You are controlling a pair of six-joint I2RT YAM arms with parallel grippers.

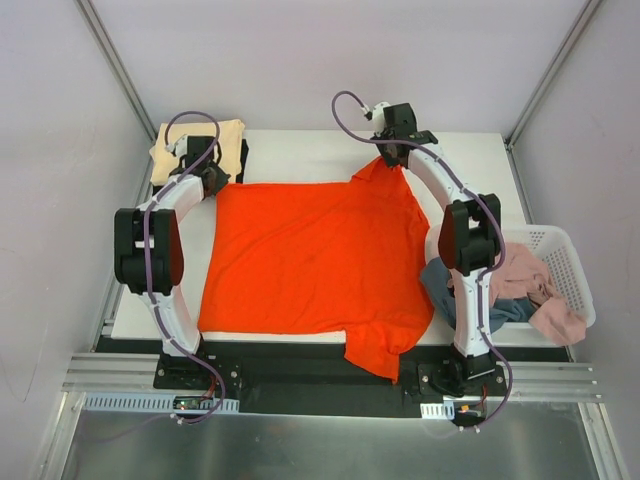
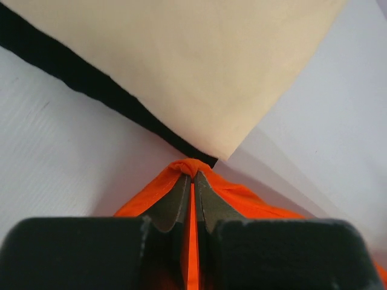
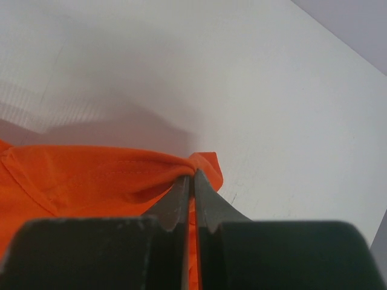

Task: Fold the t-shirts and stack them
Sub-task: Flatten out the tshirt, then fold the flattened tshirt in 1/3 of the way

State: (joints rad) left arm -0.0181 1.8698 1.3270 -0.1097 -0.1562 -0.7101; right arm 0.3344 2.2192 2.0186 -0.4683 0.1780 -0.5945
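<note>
The orange-red t-shirt (image 1: 310,260) lies spread flat over the middle of the table, one sleeve hanging over the near edge. My left gripper (image 1: 222,183) is shut on its far left corner, seen as a pinched fold of orange cloth (image 2: 187,166) in the left wrist view. My right gripper (image 1: 388,160) is shut on the far right corner, a bunched orange hem (image 3: 202,162) in the right wrist view. A folded cream t-shirt (image 1: 197,148) lies on a black t-shirt (image 1: 243,160) at the far left; both also show in the left wrist view, cream (image 2: 181,60) and black (image 2: 91,84).
A white lattice basket (image 1: 565,262) stands at the right edge, holding a pink shirt (image 1: 525,280) and a dusty blue shirt (image 1: 440,285) that spills over its left side. Grey walls close in the table at back and sides.
</note>
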